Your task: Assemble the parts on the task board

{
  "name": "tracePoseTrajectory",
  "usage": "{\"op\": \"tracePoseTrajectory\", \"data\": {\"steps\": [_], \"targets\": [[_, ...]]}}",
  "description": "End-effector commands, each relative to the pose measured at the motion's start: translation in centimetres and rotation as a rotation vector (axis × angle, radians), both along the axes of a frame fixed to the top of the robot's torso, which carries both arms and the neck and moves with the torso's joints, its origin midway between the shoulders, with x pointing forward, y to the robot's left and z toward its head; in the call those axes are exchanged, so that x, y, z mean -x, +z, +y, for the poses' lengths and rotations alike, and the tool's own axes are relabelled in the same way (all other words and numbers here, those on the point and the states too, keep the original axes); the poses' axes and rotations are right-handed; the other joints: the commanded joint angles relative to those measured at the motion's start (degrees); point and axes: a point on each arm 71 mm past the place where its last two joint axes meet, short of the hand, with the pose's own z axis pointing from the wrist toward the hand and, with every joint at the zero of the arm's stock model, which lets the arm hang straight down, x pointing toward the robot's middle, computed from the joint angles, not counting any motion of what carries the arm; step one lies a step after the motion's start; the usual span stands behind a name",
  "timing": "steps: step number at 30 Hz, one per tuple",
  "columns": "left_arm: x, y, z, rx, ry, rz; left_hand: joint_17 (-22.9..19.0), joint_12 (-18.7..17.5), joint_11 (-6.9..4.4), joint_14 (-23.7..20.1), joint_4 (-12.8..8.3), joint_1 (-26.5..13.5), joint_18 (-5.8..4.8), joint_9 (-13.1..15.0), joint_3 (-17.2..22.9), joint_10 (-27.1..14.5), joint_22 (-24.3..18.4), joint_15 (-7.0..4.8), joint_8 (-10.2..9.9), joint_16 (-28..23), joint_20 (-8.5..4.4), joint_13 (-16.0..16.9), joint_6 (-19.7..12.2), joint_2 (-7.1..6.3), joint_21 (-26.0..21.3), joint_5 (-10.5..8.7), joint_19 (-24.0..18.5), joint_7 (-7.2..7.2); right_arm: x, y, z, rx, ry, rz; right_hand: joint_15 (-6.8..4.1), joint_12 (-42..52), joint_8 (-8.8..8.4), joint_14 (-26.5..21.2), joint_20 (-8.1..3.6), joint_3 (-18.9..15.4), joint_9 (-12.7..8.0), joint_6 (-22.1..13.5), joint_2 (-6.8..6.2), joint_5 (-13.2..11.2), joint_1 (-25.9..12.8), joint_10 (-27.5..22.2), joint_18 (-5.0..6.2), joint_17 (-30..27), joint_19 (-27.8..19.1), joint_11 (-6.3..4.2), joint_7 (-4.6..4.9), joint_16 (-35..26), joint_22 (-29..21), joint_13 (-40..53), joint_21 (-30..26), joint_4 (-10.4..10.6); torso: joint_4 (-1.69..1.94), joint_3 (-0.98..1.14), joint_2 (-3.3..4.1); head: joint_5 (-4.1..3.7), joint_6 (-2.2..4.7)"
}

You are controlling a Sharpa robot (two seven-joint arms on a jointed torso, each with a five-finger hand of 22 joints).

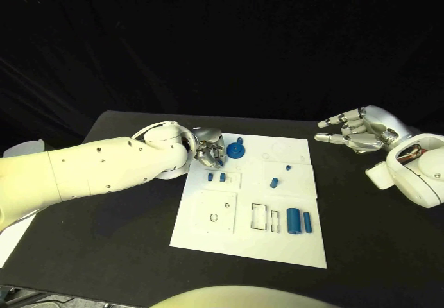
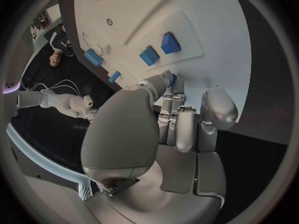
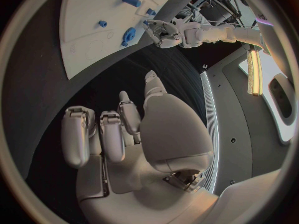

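lying nearest on the task board (image 1: 213, 240) are a blue cylinder (image 1: 293, 220) and a slimmer blue pin (image 1: 307, 222) (side by side, by two rectangular slots). at the board's far left corner the left hand (image 1: 208, 146) is beside a round blue gear (image 1: 237, 151). off the board's far right corner the right hand (image 1: 359, 133) is hovering, fingers loosely curled, holding nothing.

Both arms are clad in smooth white shells. The left arm (image 1: 102, 168) is a thick rounded casing dotted with small dark screw holes, and thin pale cables loop at its wrist. The right arm (image 1: 421, 173) ends in a blocky white wrist housing with an opening that shows reddish wiring. The left hand (image 1: 207, 146) and right hand (image 1: 359, 131) are silver metal, with segmented fingers and rounded, glossy grey palm shells.
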Motion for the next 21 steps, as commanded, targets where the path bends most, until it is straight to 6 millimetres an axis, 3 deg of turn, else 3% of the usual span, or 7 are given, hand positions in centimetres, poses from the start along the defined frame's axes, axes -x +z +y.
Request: {"op": "tracePoseTrajectory", "data": {"steps": [1, 7, 14, 21], "targets": [[0.17, -0.27, -0.21, -0.016, -0.016, 0.023, 0.0, -0.3, 0.01, 2.5, -0.4, -0.5, -0.52, 0.0, 0.0, 0.7, 0.2, -0.43, -0.4, 0.4, -0.5, 0.1, 0.4, 0.07, 0.3, -0.27, 1.0, -0.05, 0.05, -0.04, 0.13, 0.004, 0.015, -0.001, -0.4, -0.2, -0.02, 5.3, 0.03, -0.4, 0.1, 0.5, 0.31, 0.3, -0.1, -0.1, 0.78, 12.0, -0.2, -0.19, 0.04, -0.3, 0.0, 0.1, -0.3, 0.0, 0.03, 0.0, -0.01, 0.03, -0.02], [0.17, -0.32, -0.2, -0.019, -0.013, 0.026, 0.0, -0.5, 0.01, 2.5, -0.5, -0.6, -0.51, -0.1, -0.1, 0.7, 0.2, -0.43, -0.5, 0.4, -0.52, 0.1, 0.4, -0.01, 0.2, -0.32, 1.0, -0.05, 0.04, -0.04, 0.14, 0.004, 0.015, -0.001, -0.4, -0.2, -0.02, 5.3, 0.03, -0.4, 0.1, 0.5, 0.31, 0.3, -0.1, -0.1, 0.78, 12.0, -0.2, -0.19, 0.04, -0.3, 0.0, 0.1, -0.3, 0.0, 0.04, -0.01, -0.02, 0.05, 0.02], [0.16, -0.43, -0.17, -0.031, -0.005, 0.037, -0.4, -3.5, 1.2, 2.3, -0.4, -2.2, -0.56, -1.7, 0.0, -2.4, 0.0, 0.45, -3.8, 0.4, 0.02, -0.6, -4.1, -1.09, -0.2, -0.41, 0.7, 0.82, 0.04, -0.05, 0.15, 0.004, 0.015, -0.001, -0.4, -0.2, -0.02, 5.3, 0.03, -0.4, 0.1, 0.5, 0.31, 0.3, -0.1, -0.1, 0.78, 12.0, -0.2, -0.19, 0.04, -0.3, 0.0, 0.1, -0.3, 0.0, 0.0, -0.01, 0.01, 0.09, 0.03], [0.12, -0.51, -0.07, -0.04, 0.005, 0.044, -1.3, -4.6, 1.77, 2.1, -0.2, -3.1, -0.36, -2.5, -0.2, -4.3, -0.9, 0.89, -4.2, 0.1, 0.44, -0.8, -5.9, -1.77, -1.3, -0.35, 0.4, 1.22, 0.05, -0.06, 0.15, 0.004, 0.015, 0.001, -0.4, -0.2, -0.02, 5.3, 0.03, -0.4, 0.1, 0.5, 0.31, 0.3, -0.1, -0.1, 0.78, 12.0, -0.2, -0.19, 0.04, -0.3, 0.0, 0.1, -0.3, 0.0, 0.0, 0.02, 0.01, 0.09, 0.04]]}}
